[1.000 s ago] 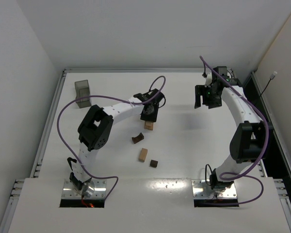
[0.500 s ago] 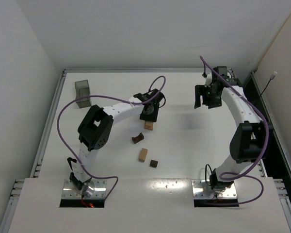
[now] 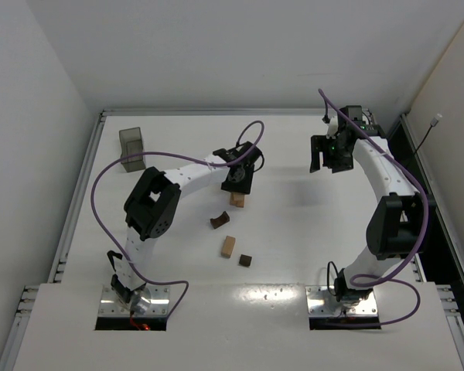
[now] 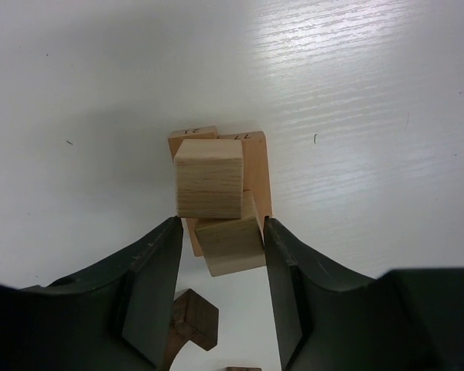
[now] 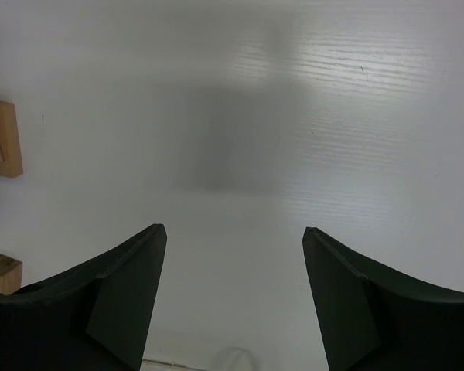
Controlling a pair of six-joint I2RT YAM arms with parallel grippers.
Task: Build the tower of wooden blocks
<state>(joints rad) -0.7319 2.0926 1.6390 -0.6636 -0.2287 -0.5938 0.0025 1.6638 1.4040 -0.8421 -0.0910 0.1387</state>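
The wood block tower (image 3: pixel 237 200) is a small stack: two flat tan bars (image 4: pixel 255 174) with two light tan cubes on them. One cube (image 4: pixel 209 178) sits square on top; the other (image 4: pixel 229 246) lies tilted beside it. My left gripper (image 4: pixel 221 224) hangs over the stack (image 3: pixel 238 185), jaws on either side of the tilted cube. The right jaw is at its edge and a gap shows on the left. A dark arch piece (image 3: pixel 219 221) lies nearby (image 4: pixel 189 321). My right gripper (image 3: pixel 322 161) is open and empty (image 5: pixel 234 232) over bare table.
A loose tan block (image 3: pixel 229 246) and a small dark cube (image 3: pixel 245 260) lie nearer the arm bases. A translucent grey bin (image 3: pixel 131 147) stands at the far left. The right wrist view catches the tower's bar (image 5: pixel 1 137) and a tan block (image 5: pixel 0 272) at its left edge.
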